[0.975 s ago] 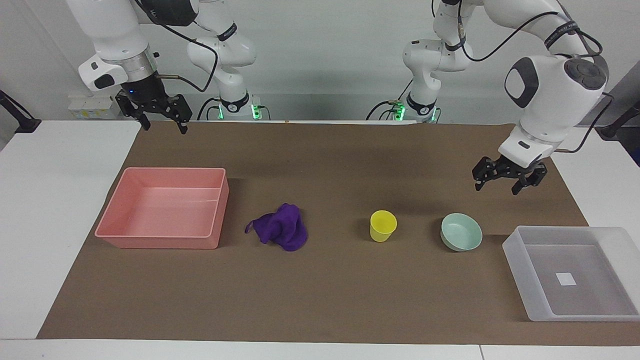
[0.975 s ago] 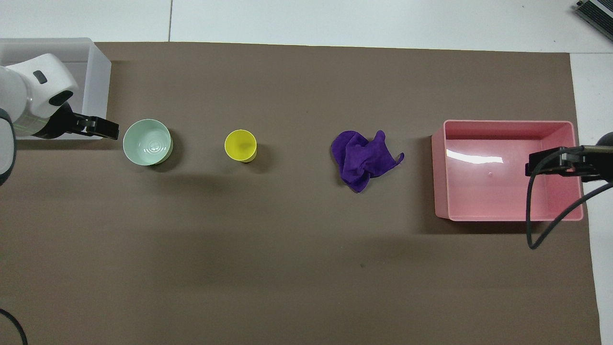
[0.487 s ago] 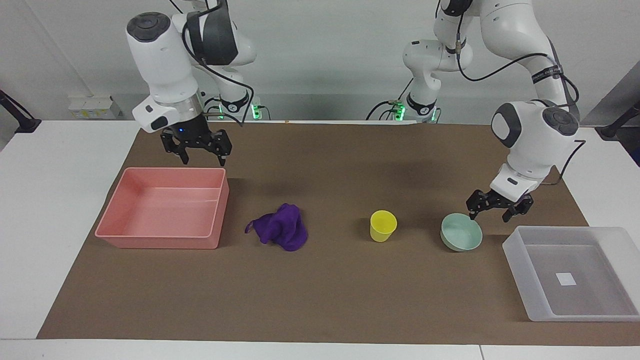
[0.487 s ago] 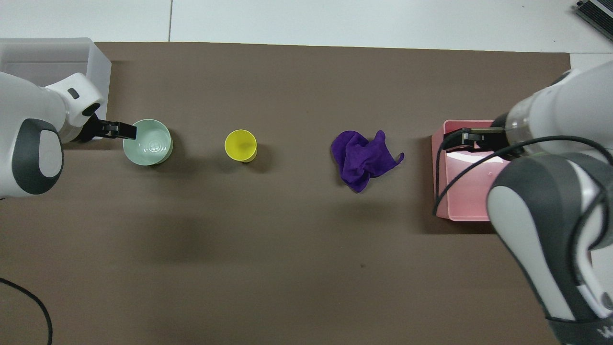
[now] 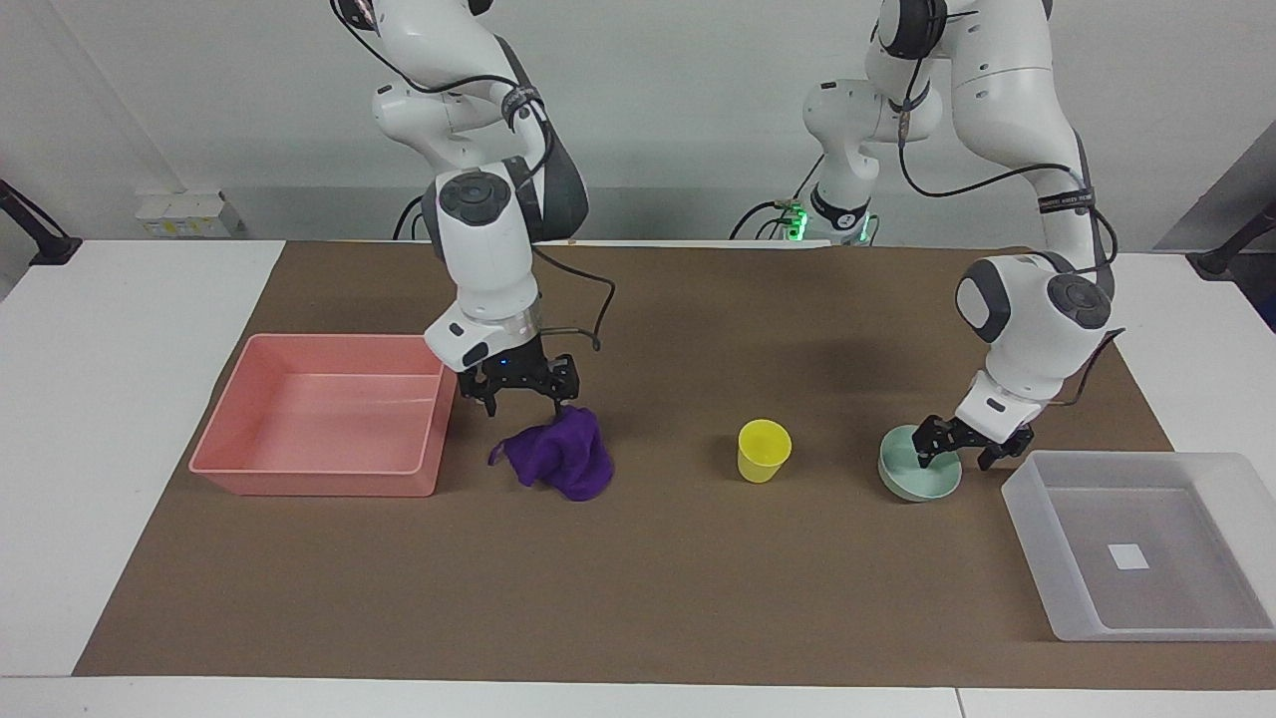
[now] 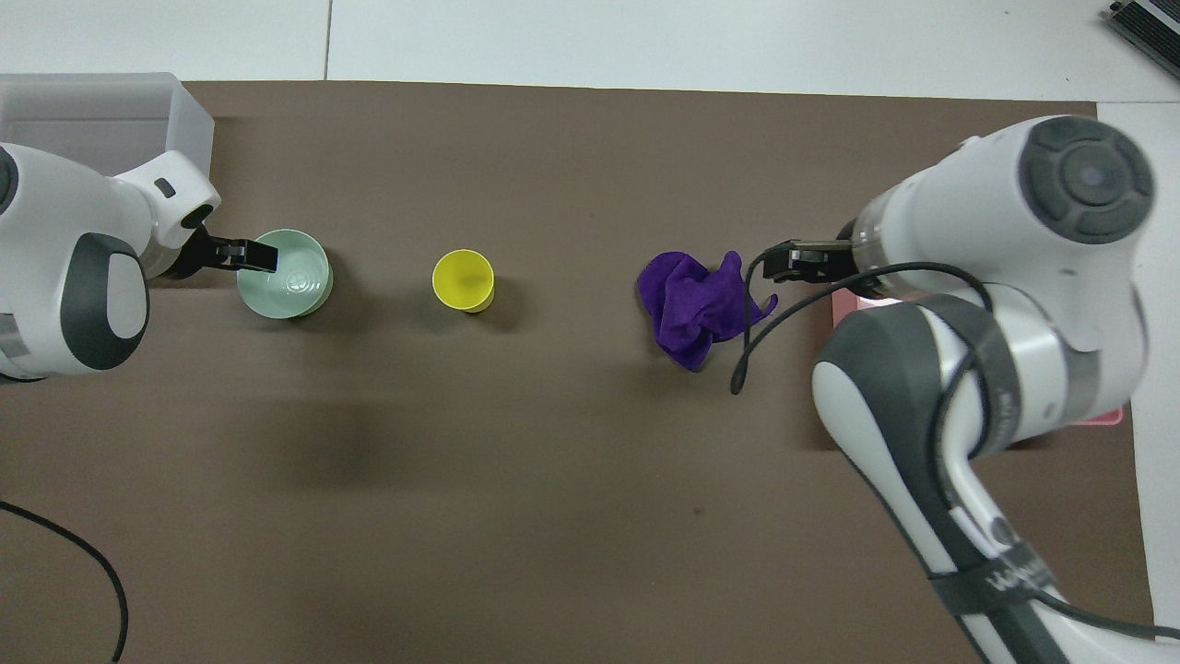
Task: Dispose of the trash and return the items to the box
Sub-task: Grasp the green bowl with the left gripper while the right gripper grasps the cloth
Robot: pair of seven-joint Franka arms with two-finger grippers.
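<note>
Our left gripper (image 5: 955, 457) straddles the rim of the mint-green bowl (image 5: 917, 484) beside the translucent box (image 5: 1037, 499), fingers apart, gripping nothing. We judge the bowl light, stiff and slippery: pinch the rim. Our right gripper (image 5: 525, 401), wide open and empty, hangs over the soft purple cloth (image 5: 558, 459) near the pink bin (image 5: 319, 479): take a raised fold

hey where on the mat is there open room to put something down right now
The wide strip of brown mat farther from the robots than the row of things is bare. So is the gap between the purple cloth and the yellow cup. It is crowded where the right gripper hangs over the cloth beside the pink bin, and where the left gripper straddles the mint bowl's rim beside the frosted box.
</note>
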